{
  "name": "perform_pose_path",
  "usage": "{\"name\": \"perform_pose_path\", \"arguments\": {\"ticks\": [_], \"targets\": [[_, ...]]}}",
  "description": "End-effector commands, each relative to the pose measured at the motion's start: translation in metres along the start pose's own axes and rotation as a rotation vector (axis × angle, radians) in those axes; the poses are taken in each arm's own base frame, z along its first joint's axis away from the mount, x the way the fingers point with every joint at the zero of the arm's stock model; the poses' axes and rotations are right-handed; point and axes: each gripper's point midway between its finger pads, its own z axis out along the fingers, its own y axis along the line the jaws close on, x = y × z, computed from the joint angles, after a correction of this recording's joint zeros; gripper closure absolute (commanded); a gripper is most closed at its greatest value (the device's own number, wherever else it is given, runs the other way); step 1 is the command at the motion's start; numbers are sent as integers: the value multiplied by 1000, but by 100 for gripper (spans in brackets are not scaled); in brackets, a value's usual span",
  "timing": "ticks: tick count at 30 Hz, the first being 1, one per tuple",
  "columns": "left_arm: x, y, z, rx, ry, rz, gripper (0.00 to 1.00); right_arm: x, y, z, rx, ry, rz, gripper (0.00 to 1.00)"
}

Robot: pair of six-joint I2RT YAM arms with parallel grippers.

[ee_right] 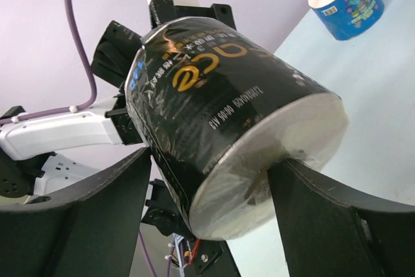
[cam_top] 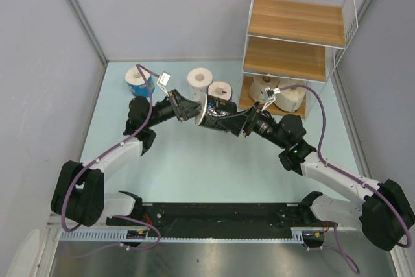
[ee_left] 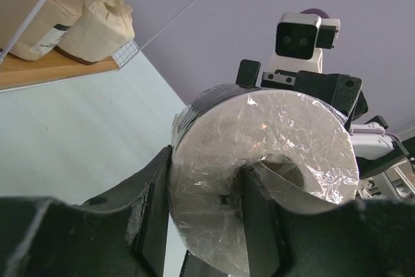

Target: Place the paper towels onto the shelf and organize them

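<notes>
**A:** ok so where's the dark-wrapped roll (cam_top: pixel 217 113) at?

**B:** Up off the table (cam_top: pixel 194 173), lying sideways, pinned between both arms. The left gripper (cam_top: pixel 194 109) is clamped on one end, with one finger (ee_left: pixel 259 212) poked into the core and the other outside. The right gripper (cam_top: pixel 238 122) is pinching the opposite end.

**A:** and the shelf (cam_top: pixel 295 30)?

**B:** Back right. A pale roll (cam_top: pixel 262 87) and a second pale roll (cam_top: pixel 290 97) sit side by side on its bottom board. The blue roll (cam_top: pixel 138 82) stands back left, the white roll (cam_top: pixel 200 81) is near the middle, and another roll (cam_top: pixel 220 90) is just behind the dark one.
</notes>
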Motion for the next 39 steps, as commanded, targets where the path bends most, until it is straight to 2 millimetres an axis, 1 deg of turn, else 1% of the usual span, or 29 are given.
{"name": "perform_pose_path", "arguments": {"ticks": [1,5,11,13,16,17,18,20,21,22,24,26,28,29,31,32,33,34,38,39], "targets": [[-3,-29,7,111,-12,39,73,-8,10,1,-41,-31,9,26],[4,-28,9,113,-1,26,73,-9,9,1,-43,-38,22,30],[8,-28,11,122,12,19,72,-12,10,0,-41,-57,35,38],[11,-27,12,123,20,14,70,-17,12,-2,-39,-75,35,43],[13,-25,12,123,27,7,59,-22,14,-4,-35,-97,30,51],[14,-24,12,121,28,4,48,-22,12,-5,-27,-100,33,52],[15,-23,12,118,28,-1,44,-23,12,-6,-21,-103,34,55],[17,-22,11,116,31,-4,37,-28,12,-9,-9,-123,33,56],[17,-22,11,112,32,-8,34,-28,9,-10,6,-123,37,57],[17,-21,11,111,31,-9,33,-33,12,-12,7,-140,30,58],[20,-19,9,104,37,-17,29,-35,8,-16,27,-149,25,61],[21,-17,9,94,38,-23,26,-42,10,-20,34,-171,14,62],[23,-16,8,88,41,-20,25,-48,6,-24,60,-188,9,63],[24,-14,7,78,45,-25,24,-53,8,-29,63,-204,0,63],[25,-10,6,60,51,-13,24,-60,-8,-35,140,-232,11,62],[27,-2,5,24,57,-34,24,-65,-6,-41,153,-253,3,61],[27,0,3,12,57,-31,23,-64,-16,-46,199,-248,6,60],[28,4,1,0,57,-29,23,-70,-23,-51,235,-272,-5,60],[23,20,-13,-57,38,-45,22,-77,-34,-71,320,-287,-58,58],[22,23,-16,-69,37,-40,22,-74,-37,-76,346,-274,-70,57]]}}
